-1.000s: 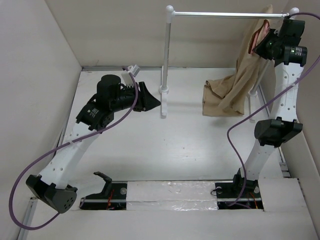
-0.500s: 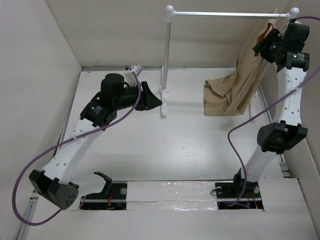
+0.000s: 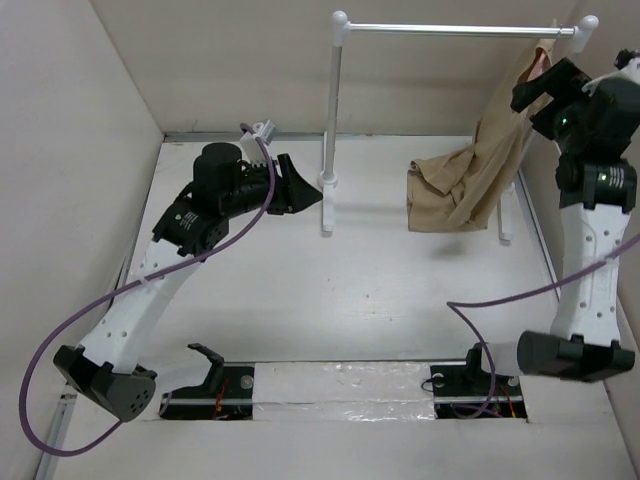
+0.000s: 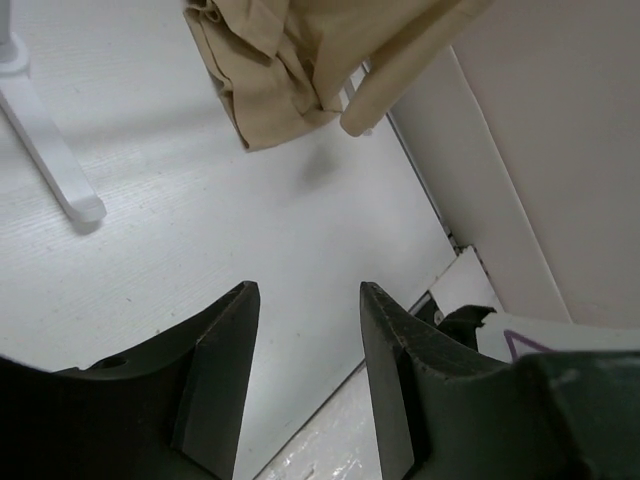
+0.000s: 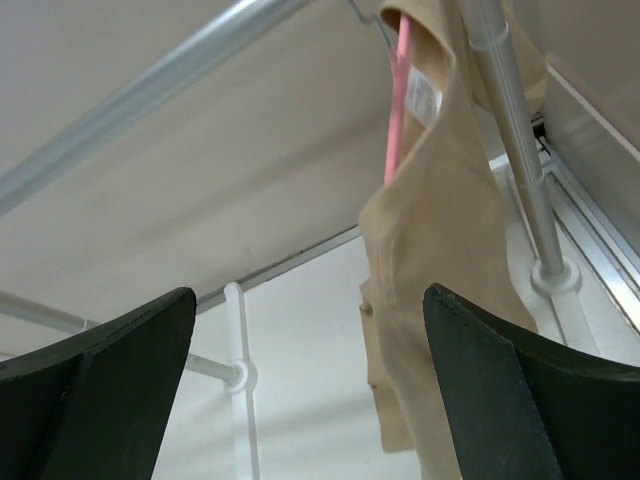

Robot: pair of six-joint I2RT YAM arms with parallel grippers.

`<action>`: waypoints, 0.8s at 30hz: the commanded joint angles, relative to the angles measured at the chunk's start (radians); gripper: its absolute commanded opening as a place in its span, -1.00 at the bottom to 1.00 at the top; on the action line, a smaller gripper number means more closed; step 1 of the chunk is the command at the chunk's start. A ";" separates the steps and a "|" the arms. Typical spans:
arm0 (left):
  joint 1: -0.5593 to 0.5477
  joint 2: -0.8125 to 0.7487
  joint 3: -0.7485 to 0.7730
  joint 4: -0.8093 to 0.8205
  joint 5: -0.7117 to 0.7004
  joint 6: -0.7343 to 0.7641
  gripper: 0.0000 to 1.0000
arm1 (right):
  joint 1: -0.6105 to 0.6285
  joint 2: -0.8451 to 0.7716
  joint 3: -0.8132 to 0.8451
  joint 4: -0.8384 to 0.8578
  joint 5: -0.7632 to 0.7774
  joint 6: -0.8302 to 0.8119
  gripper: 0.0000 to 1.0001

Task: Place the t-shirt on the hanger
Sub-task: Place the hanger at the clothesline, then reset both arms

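The tan t-shirt [image 3: 488,160] hangs from the right end of the white rack's rod [image 3: 450,29], with its lower part bunched over the table. It also shows in the left wrist view [image 4: 270,60] and the right wrist view [image 5: 430,260]. The pink hanger [image 5: 397,110] runs up inside the collar to the rod. My right gripper [image 3: 528,88] is open beside the collar and holds nothing [image 5: 308,295]. My left gripper [image 3: 318,195] hovers by the rack's left post, open and empty [image 4: 307,287].
The rack's left post [image 3: 330,120] stands mid-table on a white foot [image 4: 50,160]. Its right post [image 5: 515,150] stands close to the right wall. Beige walls close in the table on the left, back and right. Purple cables loop from both arms.
My right gripper's jaws have opened wide and come off the shirt's collar. The right arm has pulled back to the right, its elbow dropping to the near edge. The left jaws have parted slightly.
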 commanded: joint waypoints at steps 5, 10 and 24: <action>0.002 -0.082 0.085 0.034 -0.150 0.006 -0.01 | 0.059 -0.390 -0.471 0.319 0.028 0.085 1.00; 0.002 -0.114 0.005 0.059 -0.164 -0.032 0.14 | 0.258 -0.565 -0.604 0.374 -0.125 0.128 1.00; 0.002 -0.177 -0.224 0.169 -0.189 -0.130 0.15 | 0.875 -0.731 -0.999 0.235 0.009 0.260 1.00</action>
